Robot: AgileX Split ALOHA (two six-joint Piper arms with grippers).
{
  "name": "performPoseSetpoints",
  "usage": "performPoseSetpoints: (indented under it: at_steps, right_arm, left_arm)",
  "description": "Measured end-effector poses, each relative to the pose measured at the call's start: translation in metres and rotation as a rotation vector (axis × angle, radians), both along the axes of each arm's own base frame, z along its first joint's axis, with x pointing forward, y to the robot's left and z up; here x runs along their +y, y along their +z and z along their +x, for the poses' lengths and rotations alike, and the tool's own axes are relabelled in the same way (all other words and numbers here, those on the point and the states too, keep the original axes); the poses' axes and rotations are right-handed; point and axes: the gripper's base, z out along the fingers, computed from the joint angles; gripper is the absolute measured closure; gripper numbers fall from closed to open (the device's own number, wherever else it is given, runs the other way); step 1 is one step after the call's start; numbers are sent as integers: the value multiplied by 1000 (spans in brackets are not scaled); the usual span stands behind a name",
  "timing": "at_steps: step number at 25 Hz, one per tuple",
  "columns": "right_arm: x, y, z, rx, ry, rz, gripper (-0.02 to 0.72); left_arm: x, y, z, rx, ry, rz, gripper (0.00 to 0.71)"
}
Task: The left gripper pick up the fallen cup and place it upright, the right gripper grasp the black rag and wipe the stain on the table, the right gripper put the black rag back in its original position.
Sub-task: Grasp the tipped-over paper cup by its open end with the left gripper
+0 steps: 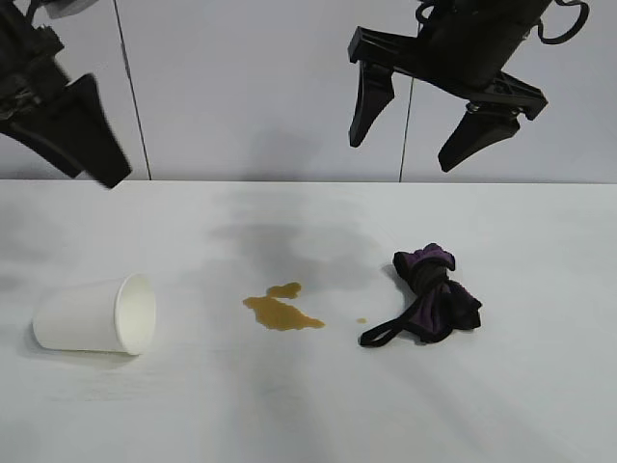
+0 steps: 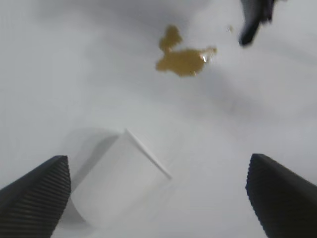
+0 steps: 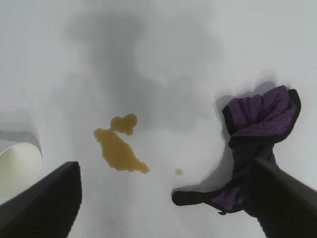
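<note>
The white paper cup (image 1: 96,316) lies on its side at the table's left, mouth toward the stain. The amber stain (image 1: 280,311) sits mid-table with a tiny droplet (image 1: 361,320) to its right. The black and purple rag (image 1: 434,294) lies bunched to the right of the stain, its loop pointing at the droplet. My left gripper (image 1: 96,159) hangs open high above the cup; in the left wrist view (image 2: 157,168) the cup (image 2: 119,181) lies below, nearer one finger. My right gripper (image 1: 402,154) hangs open, high between stain and rag; the right wrist view (image 3: 166,168) shows the rag (image 3: 260,121) under one finger.
The white table (image 1: 540,405) runs back to a pale wall. The right wrist view also shows the stain (image 3: 119,148) and the cup's mouth (image 3: 17,166) at the picture's edge. The left wrist view shows the stain (image 2: 183,59) beyond the cup.
</note>
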Motion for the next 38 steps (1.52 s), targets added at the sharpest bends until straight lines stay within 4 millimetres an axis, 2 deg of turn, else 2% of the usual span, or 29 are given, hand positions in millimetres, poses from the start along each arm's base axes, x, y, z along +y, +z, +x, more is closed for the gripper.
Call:
performPoseSetpoints:
  at_steps: [4,7,9,11,20,25,31,38]
  right_arm:
    - [0,0,0,-1,0,-1,72]
    - [0,0,0,-2,1,-4,72]
    - [0,0,0,-2,1,-4,72]
    - [0,0,0,-2,1,-4,72]
    - [0,0,0,-3,2,-6,72]
    - [0,0,0,-3,2,-6,72]
    - [0,0,0,-3,2,-7,72]
    - [0,0,0,-3,2,-7,72]
  left_arm:
    - [-24,-5,-7,-95,-196,140,20]
    - [-42,-6,-10,-161,-283,200,20]
    - [-46,-7,-12,-167,-313,220,20]
    - [-45,-14,-14,-169,-320,230,20]
    - [-37,-72,-32,-255,-350,248,20]
    - [-37,-86,-33,-361,-356,236,20]
    - [-37,-110,-33,-311,-357,239,20]
    - [-33,-122,-40,-322,-395,262,23]
